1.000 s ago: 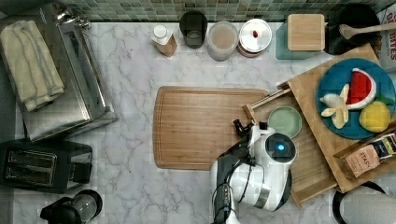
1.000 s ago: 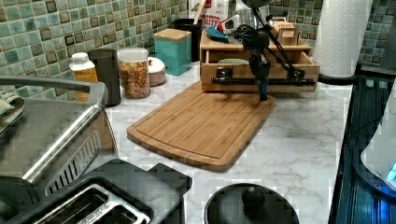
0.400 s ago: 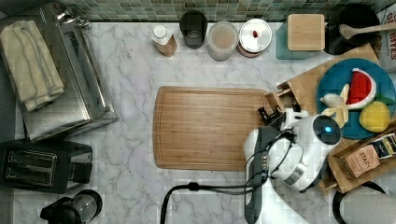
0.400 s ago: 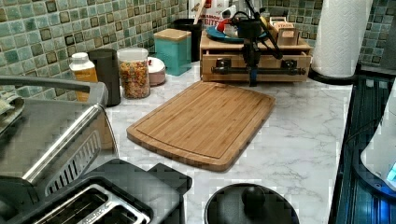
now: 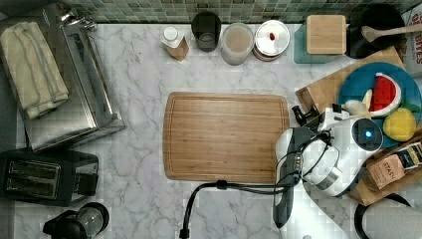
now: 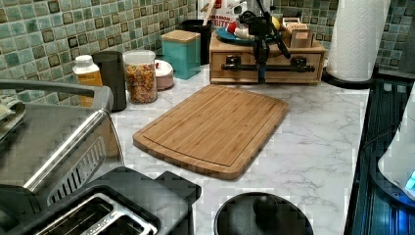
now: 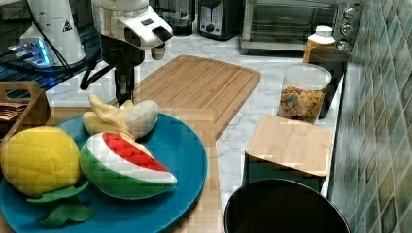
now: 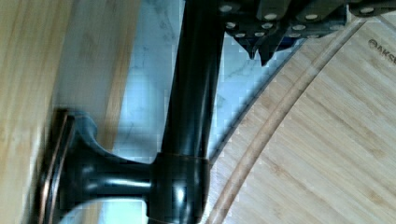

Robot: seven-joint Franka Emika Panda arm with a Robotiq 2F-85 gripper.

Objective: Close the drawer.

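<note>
In the left view, the thing in the middle is the cutting board (image 6: 215,128), which lies flat on the marble counter (image 6: 313,142). Behind it stands the wooden box (image 6: 266,58), and the drawer (image 6: 266,66) sits in the front of this box. From this view its front looks flush with the box, so I judge that the drawer is closed or very nearly closed.

The gripper (image 6: 262,73) hangs straight down in front of the black handle (image 6: 244,68), about at the middle of the bar. In the wrist view the handle (image 8: 189,93) runs close beside the fingertips (image 8: 254,46), which seem to stand beside the bar and not around it. The two tips are drawn together with almost no gap, and nothing is between them (so this is a push, not a grasp).

To finish this step well, I think the push must stay square to the front and near the middle of the bar, so that the drawer does not jam on one side. The force should be gentle, because the box carries a blue plate (image 7: 160,160) with toy fruit (image 7: 121,160) on its top, and a hard push could shift the whole box toward the tiled wall (image 6: 73,29). The fingertips should also stay above the counter.
</note>
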